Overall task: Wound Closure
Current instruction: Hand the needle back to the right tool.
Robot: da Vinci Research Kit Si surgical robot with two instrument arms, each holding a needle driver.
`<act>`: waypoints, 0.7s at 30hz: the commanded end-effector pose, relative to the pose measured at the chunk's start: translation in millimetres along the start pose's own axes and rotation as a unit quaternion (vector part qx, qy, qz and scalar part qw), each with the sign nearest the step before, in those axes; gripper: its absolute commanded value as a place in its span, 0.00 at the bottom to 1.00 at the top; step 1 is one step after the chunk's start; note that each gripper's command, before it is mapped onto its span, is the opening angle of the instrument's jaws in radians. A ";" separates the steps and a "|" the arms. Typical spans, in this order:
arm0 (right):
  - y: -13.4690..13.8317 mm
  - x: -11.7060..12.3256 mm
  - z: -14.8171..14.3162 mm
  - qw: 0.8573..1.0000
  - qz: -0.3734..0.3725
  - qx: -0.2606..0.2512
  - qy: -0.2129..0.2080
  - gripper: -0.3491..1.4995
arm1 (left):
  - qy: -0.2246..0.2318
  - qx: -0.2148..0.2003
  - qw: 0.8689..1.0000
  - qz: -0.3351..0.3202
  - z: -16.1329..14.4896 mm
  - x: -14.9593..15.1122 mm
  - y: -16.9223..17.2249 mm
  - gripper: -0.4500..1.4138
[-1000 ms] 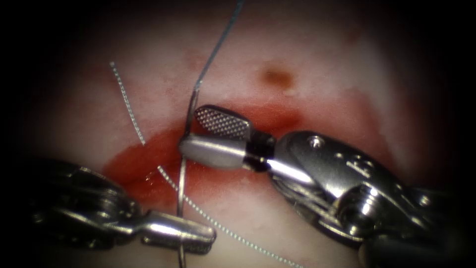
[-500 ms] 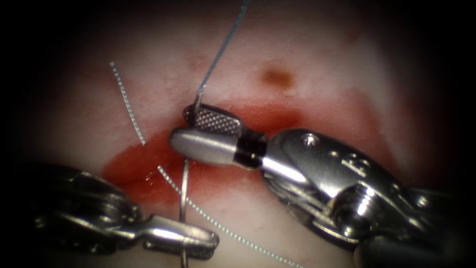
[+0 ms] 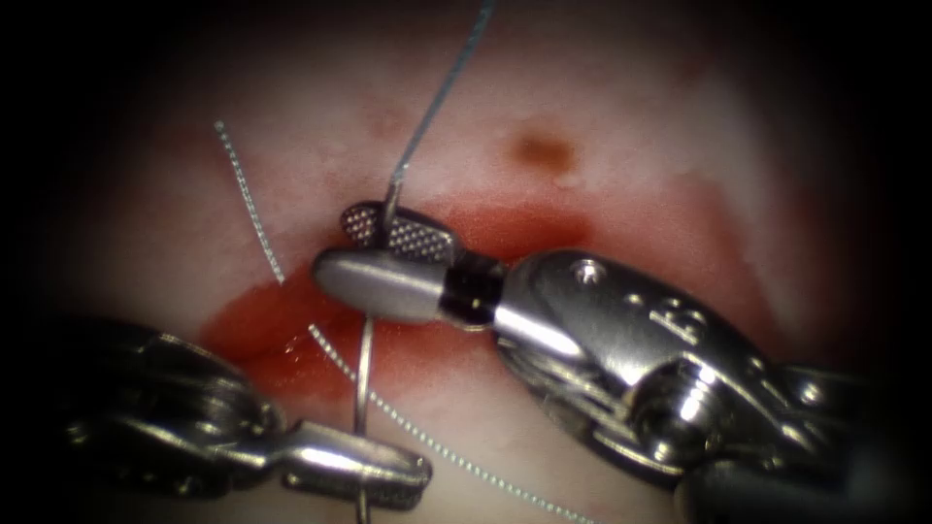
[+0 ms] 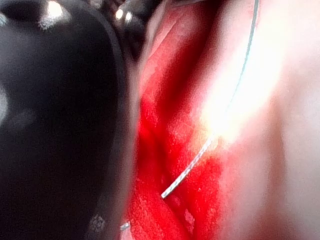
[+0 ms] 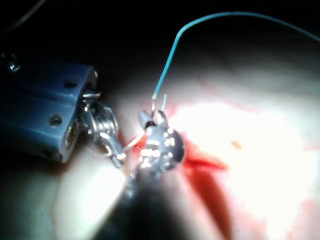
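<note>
**Needle between two tools, cut unclosed**

Left tool (image 3: 413,473) clamped shut on the needle (image 3: 363,378), low on its curve, just below the cut (image 3: 524,228). Needle standing nearly upright from there, over the red fluid (image 3: 262,320), up to the right tool (image 3: 335,247). Looks free of the tissue (image 3: 631,146) along the stretch seen; past the left jaws runs off the edge, so cannot tell about that end.

Right tool now further left than a second ago, jaws narrower but not yet closed. Textured face of the upper jaw exposed, needle's thread end lying across it between the two jaws. Straddling, not gripping, by the look of it. In the right wrist view, same pairing: right tool (image 5: 157,135) at the needle's top, left tool (image 5: 107,140) just beside.

Thread (image 3: 437,97) rising from the needle's top end, up and away to the right, slack.

Done so far, judging by what lies about: two cut ends (image 3: 248,199) (image 3: 427,442) resting on the tissue left of and below the cut. No stitch seen bridging the cut, edges parted and wet. Most of the closure apparently left.
</note>
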 end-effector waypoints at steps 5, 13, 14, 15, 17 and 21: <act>-0.5 0.6 1.2 1.000 0.000 0.020 -0.008 0.00 | 0.005 -0.001 1.000 0.003 0.2 -0.4 -1.0 0.00; -0.5 0.6 1.1 1.000 -0.009 0.025 -0.011 0.00 | 0.018 -0.005 1.000 0.002 -0.2 -0.3 -2.0 0.85; -0.5 0.6 1.1 1.000 -0.011 0.025 -0.011 0.00 | 0.014 -0.001 1.000 0.006 -0.4 -0.3 -2.3 0.89; -0.5 0.6 1.1 1.000 -0.011 0.025 -0.011 0.00 | 0.004 0.006 1.000 0.004 -0.6 -0.3 -2.5 0.92; -0.4 0.7 1.0 0.999 -0.017 0.026 -0.011 0.00 | -0.010 0.016 1.000 0.006 -1.1 -0.2 -2.7 0.94; -0.3 0.9 0.8 0.999 -0.019 0.028 -0.011 0.00 | -0.017 0.021 0.999 0.016 -2.6 -0.5 -2.4 0.95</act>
